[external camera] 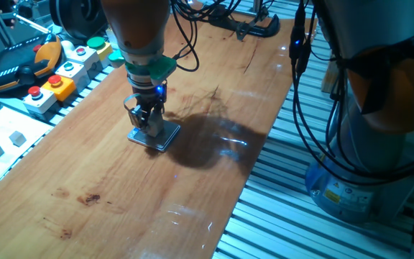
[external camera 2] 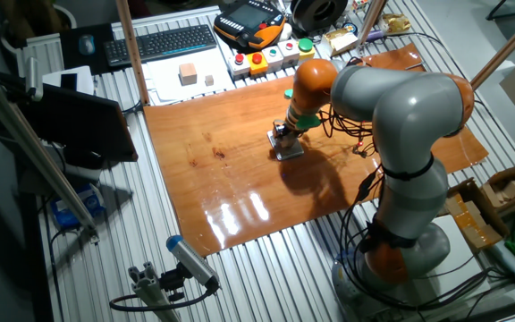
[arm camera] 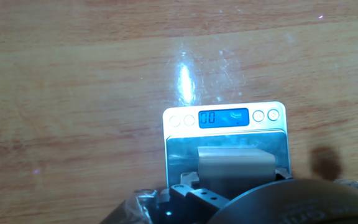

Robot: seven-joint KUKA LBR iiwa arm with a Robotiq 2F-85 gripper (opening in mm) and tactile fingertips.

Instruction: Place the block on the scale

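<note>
1. Hand view: the block (arm camera: 235, 165) sits low-centre, over the scale (arm camera: 178, 152) plate; display reads zero, though the block rests on the plate.
2. End effector (external camera: 148, 121) open around the block, as far as I can tell.
3. Risk: a knock tips it off-plate; pressing down shifts the scale on the worktop (external camera: 192, 194).

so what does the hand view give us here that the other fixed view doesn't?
Hand view only: the scale's blue display with its round buttons either side, and the block over the metal top plate. It is resting on the plate.

Other fixed view only: the whole arm, the keyboard, the push-button boxes and two pale blocks off the board.

Both: the scale on the wooden board, with the end effector right over it.
</note>
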